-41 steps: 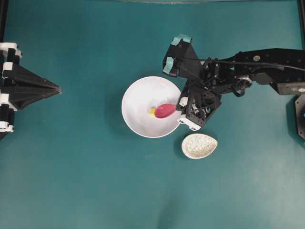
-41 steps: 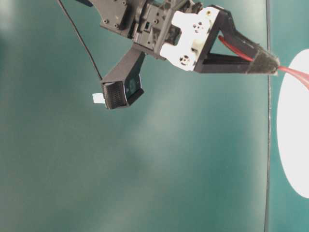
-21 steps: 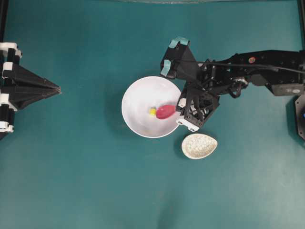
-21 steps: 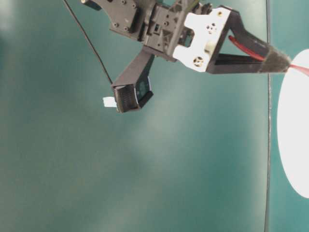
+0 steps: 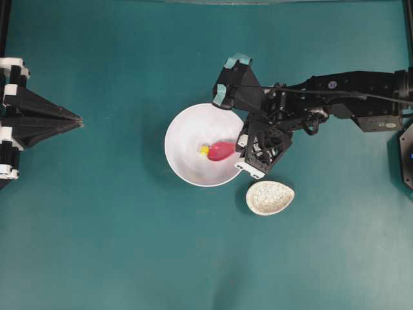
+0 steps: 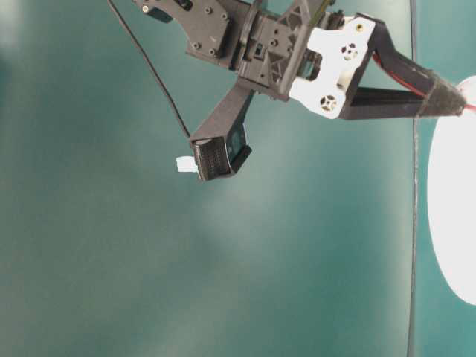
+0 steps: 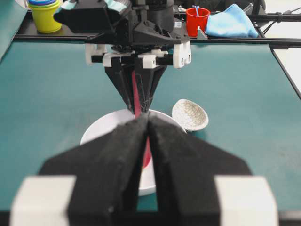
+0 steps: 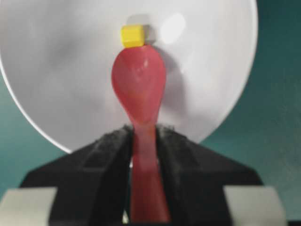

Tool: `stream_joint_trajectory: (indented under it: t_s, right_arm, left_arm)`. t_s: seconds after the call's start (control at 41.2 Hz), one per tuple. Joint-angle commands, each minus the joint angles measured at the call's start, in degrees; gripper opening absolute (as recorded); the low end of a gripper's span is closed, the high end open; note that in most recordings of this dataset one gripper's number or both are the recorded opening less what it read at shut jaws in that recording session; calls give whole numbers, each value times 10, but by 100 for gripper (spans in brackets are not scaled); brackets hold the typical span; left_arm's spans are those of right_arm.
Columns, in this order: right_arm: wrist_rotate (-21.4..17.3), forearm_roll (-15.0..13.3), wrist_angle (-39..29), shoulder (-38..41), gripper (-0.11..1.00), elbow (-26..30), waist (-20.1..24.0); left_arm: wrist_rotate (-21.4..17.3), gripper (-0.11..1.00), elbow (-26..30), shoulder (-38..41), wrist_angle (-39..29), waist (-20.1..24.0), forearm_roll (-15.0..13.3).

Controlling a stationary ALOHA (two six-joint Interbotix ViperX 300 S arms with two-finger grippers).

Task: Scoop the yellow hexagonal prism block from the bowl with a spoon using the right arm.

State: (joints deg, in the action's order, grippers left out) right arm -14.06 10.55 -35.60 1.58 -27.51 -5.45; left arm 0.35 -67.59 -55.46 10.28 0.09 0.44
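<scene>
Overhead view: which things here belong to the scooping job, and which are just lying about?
In the job:
bowl
yellow block
spoon
right gripper, shut on the spoon

Lying about:
speckled dish
left gripper, parked
yellow cup

Even bright light – glare on bowl [image 8: 188,28] – foreground gripper [image 7: 146,155] blurred

- Looked like a robotics lab bench, not a home or kitchen.
- Two black robot arms [image 5: 348,97] faced each other across one flat teal tabletop [image 5: 116,245], fixed at its edges.
- A black rail [image 7: 235,41] ran along the far edge, holding props: stacked yellow cup [image 7: 44,16], red cup [image 7: 196,20], blue cloth [image 7: 231,23].
- White bowl [image 5: 187,129] and speckled spoon rest [image 5: 270,197] sat as lone props.
</scene>
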Motion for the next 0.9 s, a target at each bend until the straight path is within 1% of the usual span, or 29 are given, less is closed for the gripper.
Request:
stream_joint_trajectory:
  t_s: [0.0,0.534,0.874]
  right_arm:
    - [2,-1,7,-7,25,14,-1]
    - [3,-1,45,6,25,13,-1]
    - [3,-1,92,11,23,6,-1]
  left_arm:
    - [2,9,14,4,4,0,2]
    - [2,9,14,4,4,0,2]
    - [2,9,14,4,4,0,2]
